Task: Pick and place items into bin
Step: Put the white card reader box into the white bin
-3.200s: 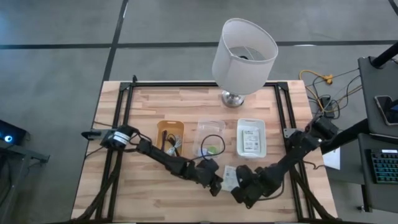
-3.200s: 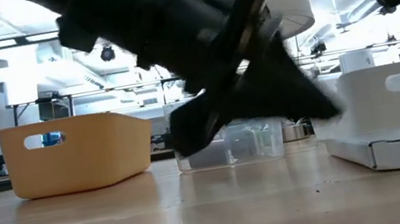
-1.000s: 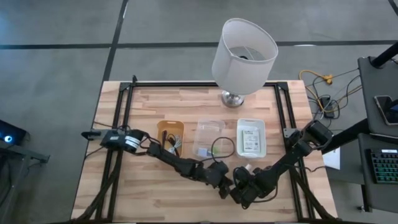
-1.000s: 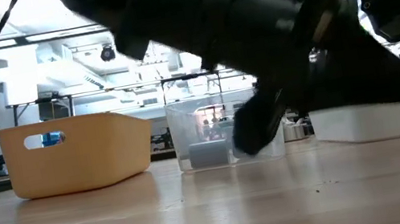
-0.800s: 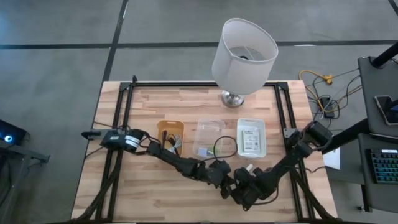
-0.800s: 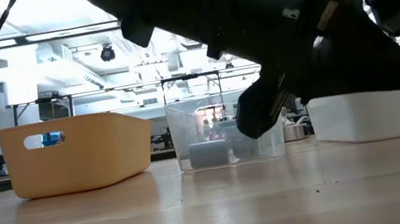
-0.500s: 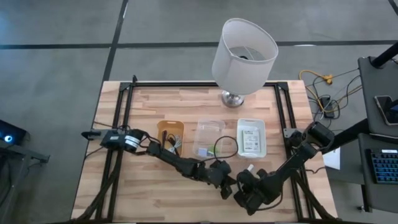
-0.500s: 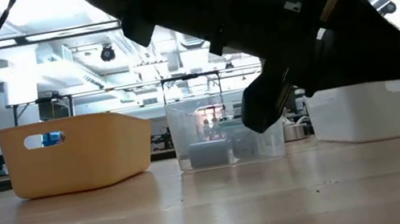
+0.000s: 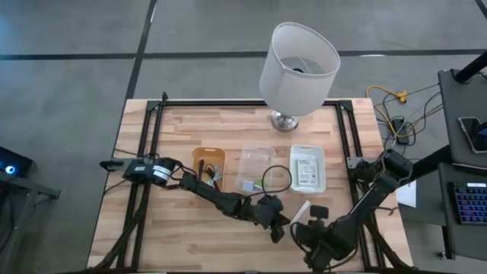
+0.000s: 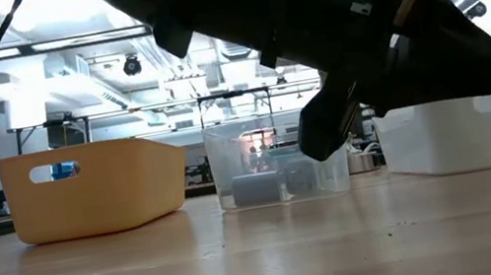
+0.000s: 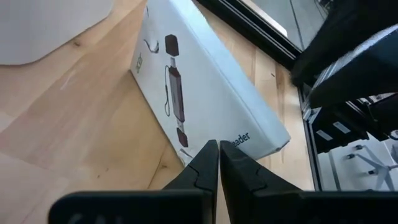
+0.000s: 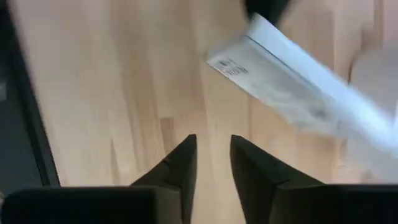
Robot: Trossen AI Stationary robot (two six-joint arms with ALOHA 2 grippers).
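Note:
A flat white printed packet [image 9: 299, 211] stands tilted near the table's front centre, one long edge [image 11: 155, 118] down by the wood. My left gripper [image 9: 280, 227] reaches in from the left, and its shut fingertips [image 11: 219, 148] are at the packet. My right gripper [image 9: 318, 232] hovers to the packet's right, pointing down. Its fingers [image 12: 212, 162] stand a little apart over bare wood with nothing between them. The packet [image 12: 292, 81] lies off to their side. My left gripper meets the packet's edge [image 11: 239, 142] beside a corner, at the printed word. The two fingers are closed together on it and come in slanting down from the table's left. The fingertips hide the exact place. The packet stays propped at a tilt.
Three bins stand in a row behind: a tan one [image 9: 208, 166] with cords, a clear one [image 9: 257, 169], and a white one [image 9: 307, 167] holding another packet. A big white lamp [image 9: 298, 65] stands at the far edge. Black rails [image 9: 346, 152] frame the table.
My right gripper has risen and drawn away from the packet toward the near right, rolling about its axis; it has left the low view. The packet lay flat before and now stands tilted at my left gripper's tips. My left gripper has moved a little to the right.

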